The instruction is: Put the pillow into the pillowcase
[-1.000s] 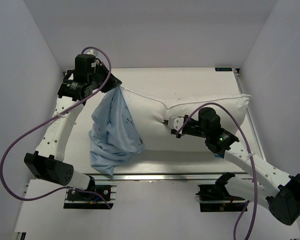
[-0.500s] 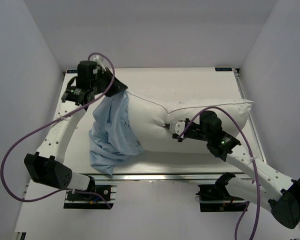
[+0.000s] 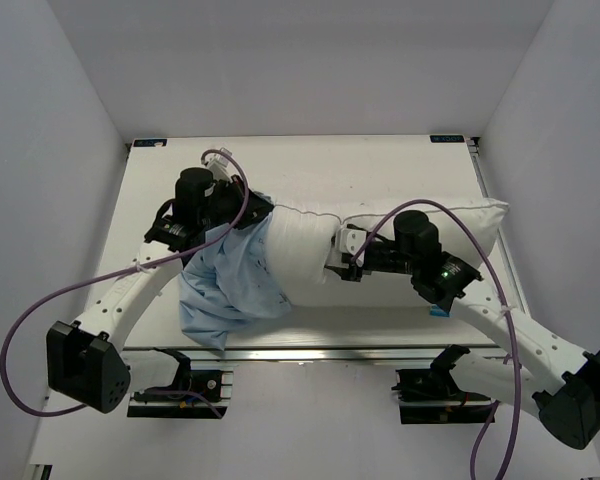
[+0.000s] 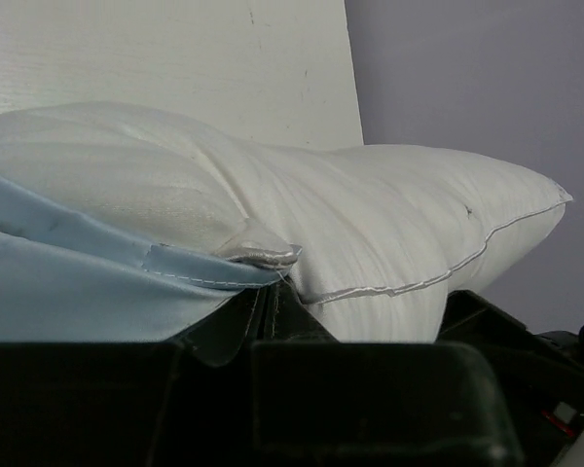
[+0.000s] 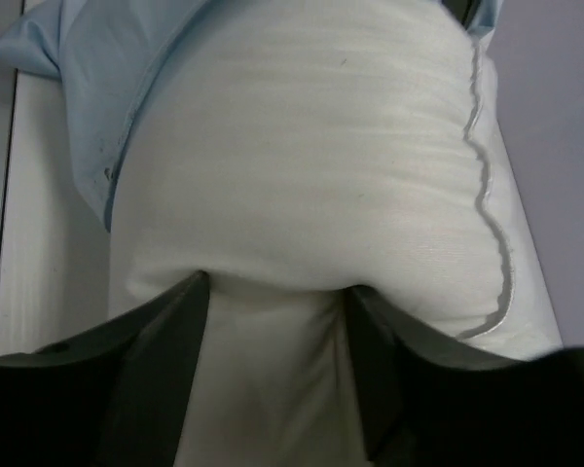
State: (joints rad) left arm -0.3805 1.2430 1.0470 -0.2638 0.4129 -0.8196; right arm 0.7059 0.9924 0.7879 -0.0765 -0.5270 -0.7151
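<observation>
1. Insertion in progress: in the top view we find the pillow [image 3: 305, 248] across the centre of the frame. Its left end is inside the mouth of the pillowcase [image 3: 225, 285], which bunches toward the lower left. The right half lies bare on the table [image 3: 380, 165].
2. The left gripper [image 3: 252, 212], at centre left, is closed on the pillowcase hem. Its wrist view shows the blue edge pinched at the bottom centre, just against the pillow's seam.
3. The right gripper [image 3: 342, 255] stands with jaws apart, pressed into the pillow's near side. In its wrist view white fabric bulges between the fingers [image 5: 165, 321] — nothing appears pinched.
4. We judge that the next move calls for a fresh grasp on the pillow, then a push toward frame left while the hem is held firm — a slipped hem would close the mouth.
5. We cannot tell how deep the pillow reaches inside the sleeve. The lower lip of the mouth is hidden, and we cannot tell whether the left jaws also catch the pillow's seam.
</observation>
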